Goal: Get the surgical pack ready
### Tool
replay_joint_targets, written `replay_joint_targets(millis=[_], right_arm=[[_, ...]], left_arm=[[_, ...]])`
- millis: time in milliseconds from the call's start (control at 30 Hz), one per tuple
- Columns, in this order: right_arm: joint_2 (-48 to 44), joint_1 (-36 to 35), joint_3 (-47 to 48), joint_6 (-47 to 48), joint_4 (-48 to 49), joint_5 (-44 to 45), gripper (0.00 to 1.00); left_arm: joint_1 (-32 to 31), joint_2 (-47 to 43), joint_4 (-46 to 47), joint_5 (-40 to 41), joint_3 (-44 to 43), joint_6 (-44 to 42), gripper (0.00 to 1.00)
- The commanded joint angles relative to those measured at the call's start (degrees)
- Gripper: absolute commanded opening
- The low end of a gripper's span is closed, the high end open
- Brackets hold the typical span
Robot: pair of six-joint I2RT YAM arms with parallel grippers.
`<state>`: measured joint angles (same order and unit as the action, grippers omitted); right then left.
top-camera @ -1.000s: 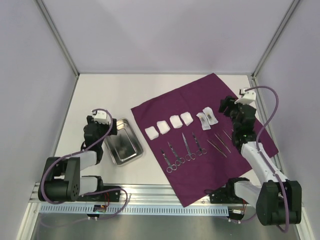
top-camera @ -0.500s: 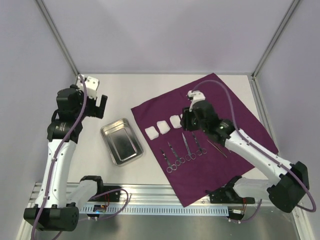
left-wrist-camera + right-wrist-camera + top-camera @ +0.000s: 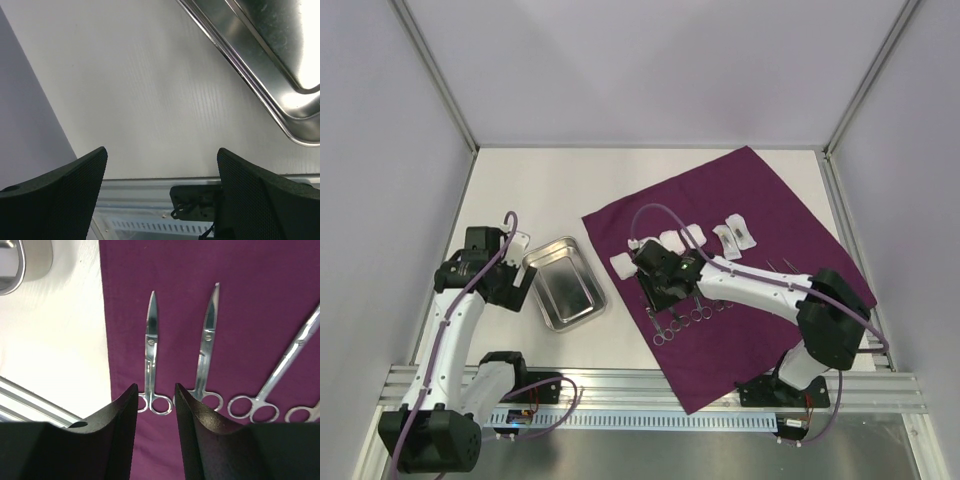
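Observation:
The dark purple cloth (image 3: 770, 200) of the surgical pack lies spread flat at the right. On it are white gauze pads (image 3: 623, 264), a row of scissors-like instruments (image 3: 700, 310) and two small packets (image 3: 735, 233). The steel tray (image 3: 565, 290) sits empty on the bare table, left of the cloth. My right gripper (image 3: 658, 296) hovers over the leftmost scissors (image 3: 151, 350). Its jaws are narrowed but open (image 3: 156, 395), framing the finger rings and holding nothing. My left gripper (image 3: 523, 283) stands wide open (image 3: 161, 165) just left of the tray (image 3: 280, 55).
Thin tweezers (image 3: 775, 268) lie on the cloth's right part. More scissors (image 3: 207, 340) lie parallel to the right of the leftmost pair. The cloth's left edge (image 3: 105, 340) borders bare white table. The metal rail (image 3: 650, 385) runs along the near edge.
My right arm swung left and nearer, from beside the small packets to the leftmost scissors, and its jaws narrowed. My left arm rose a little, staying near the tray's left side.

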<state>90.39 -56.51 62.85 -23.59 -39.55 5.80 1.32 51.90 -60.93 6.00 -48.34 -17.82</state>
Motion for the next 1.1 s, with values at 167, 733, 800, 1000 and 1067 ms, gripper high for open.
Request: replay_joint_targets(millis=[167,733,800,1000,1067], right_arm=[[8.0,-1.6,3.3,-2.9,2.9,-4.7,0.38],[16.7,-3.0,4.3,-4.1,0.4,0.0,0.22],[17.2,-3.1,4.6,-4.2,0.1,0.6,0.12],[14.2,-3.0,4.9,-4.8,0.4,1.6,0.00],[12.4,-3.1,4.9,-5.0,0.7,1.8,0.00]], left_arm=[[0.4,-2.0,5.1,8.8,2.5,2.1,1.00],[0.4,-3.0,6.3,8.5,3.2,1.7,1.00],[0.5,-3.2,6.2,8.4,3.2,1.7,1.00],[0.5,-3.3,6.1,8.1,3.2,1.5,1.00],[0.4,-3.3,6.1,7.9,3.2,1.6,1.00]])
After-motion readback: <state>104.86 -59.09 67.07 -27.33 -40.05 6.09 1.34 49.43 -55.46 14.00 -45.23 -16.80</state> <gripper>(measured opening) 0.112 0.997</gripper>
